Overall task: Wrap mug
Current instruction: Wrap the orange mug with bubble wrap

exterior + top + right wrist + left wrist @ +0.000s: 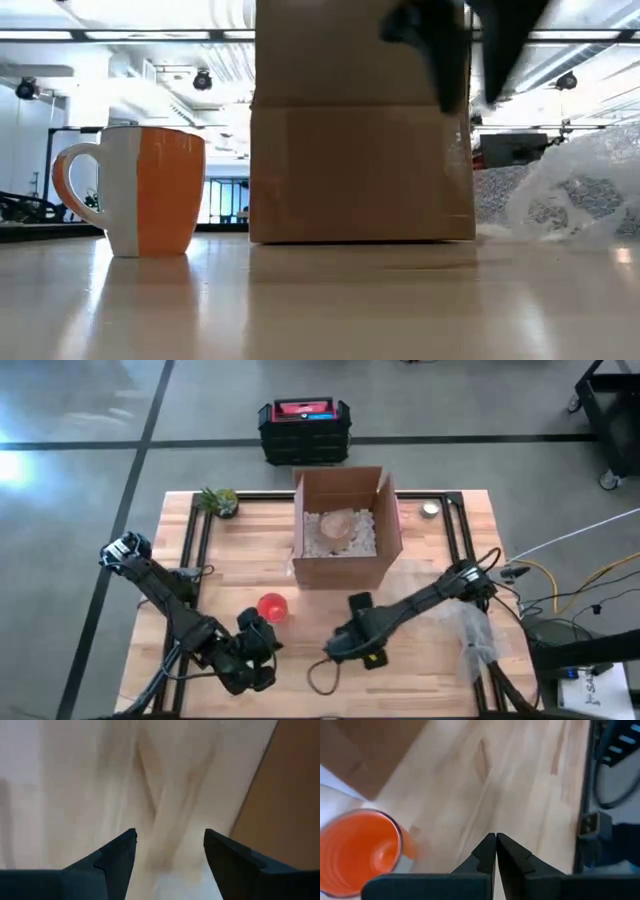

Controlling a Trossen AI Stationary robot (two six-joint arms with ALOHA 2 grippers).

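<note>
The orange-and-white mug point(272, 606) point(140, 190) stands upright on its base on the wooden table, left of centre. In the left wrist view the mug point(360, 852) shows its orange inside. My left gripper point(260, 632) point(495, 840) hovers just near-side of the mug, shut and touching nothing. My right gripper point(335, 648) point(170, 837) is open over bare table wood to the mug's right, with nothing between its fingers. Crumpled clear bubble wrap point(470, 632) point(580, 190) lies by the table's right edge.
An open cardboard box point(345, 525) point(360, 170) with white filling stands at the table's far middle. A small plant point(218, 500) sits at the far left corner. A dark cable loop point(320, 678) lies near the front edge. A black toolbox point(303, 428) stands on the floor beyond.
</note>
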